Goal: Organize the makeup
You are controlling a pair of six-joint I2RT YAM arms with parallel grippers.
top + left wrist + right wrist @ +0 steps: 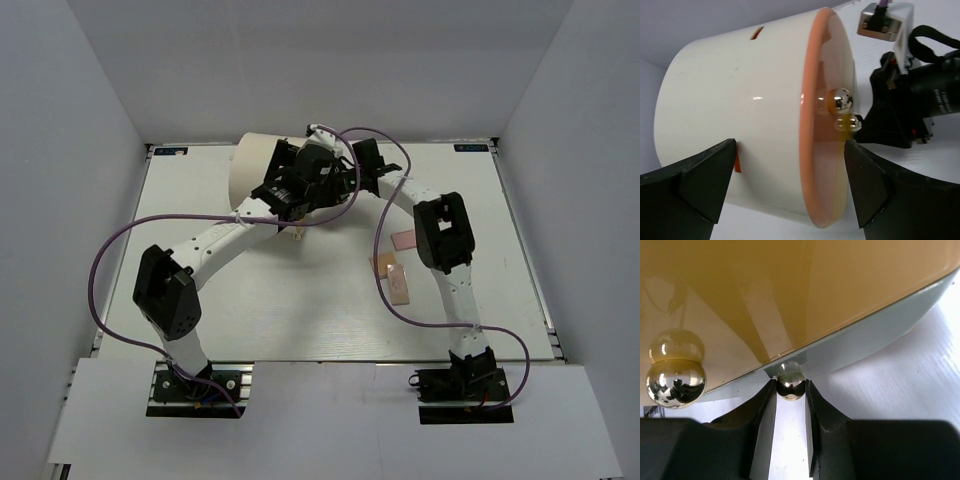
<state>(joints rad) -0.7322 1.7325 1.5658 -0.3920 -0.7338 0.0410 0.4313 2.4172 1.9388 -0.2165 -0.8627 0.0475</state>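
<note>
The large cream cylinder (pixel 255 168) lies on its side at the back of the table, its orange front (pixel 826 150) with gold knobs facing right. My right gripper (pixel 791 390) is shut on the lower gold knob (pixel 791 384); another knob (pixel 676 382) is to its left. My left gripper (pixel 790 185) is open, its fingers (pixel 705 185) standing either side of the cylinder's body and front. I cannot tell whether they touch it. Makeup lies on the table: a pink square (pixel 404 240) and beige rectangular pieces (pixel 398 285). The tubes and the compact are out of view.
Both arms cross the middle of the table with purple cables looping around them. A small pale piece (pixel 297 234) lies under the left forearm. The right arm's wrist (pixel 920 100) sits close beside the cylinder's front. White walls enclose the table.
</note>
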